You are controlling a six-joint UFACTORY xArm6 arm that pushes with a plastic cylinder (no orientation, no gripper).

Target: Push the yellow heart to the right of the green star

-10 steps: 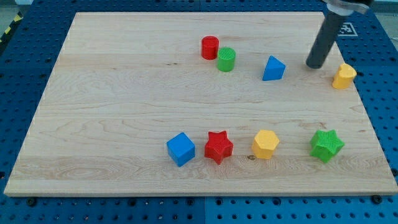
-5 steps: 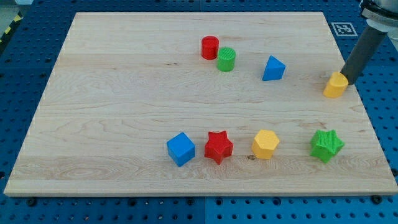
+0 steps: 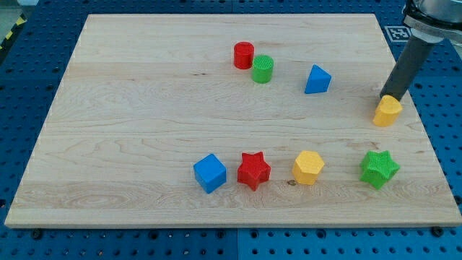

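Bench is lying flat, pale wood, on a blue pegboard; it is carrying eight blocks. Landmark: green star, sitting near the bench's right edge, toward the view's bottom.

Dark rod is coming down from the view's top right, well above the green star. No gripper on this rig, so nothing is spreading or pinching; my tip is pressing against the top edge of the yellow heart.

Yellow heart: small, solid yellow, lobed outline, sitting upright above the green star and slightly to its right, apart from it, close to the bench's right edge.

Row left of the green star, nearest first: yellow hexagon, red star, blue cube.

Up and left of the green star: blue triangle, then green cylinder touching red cylinder.
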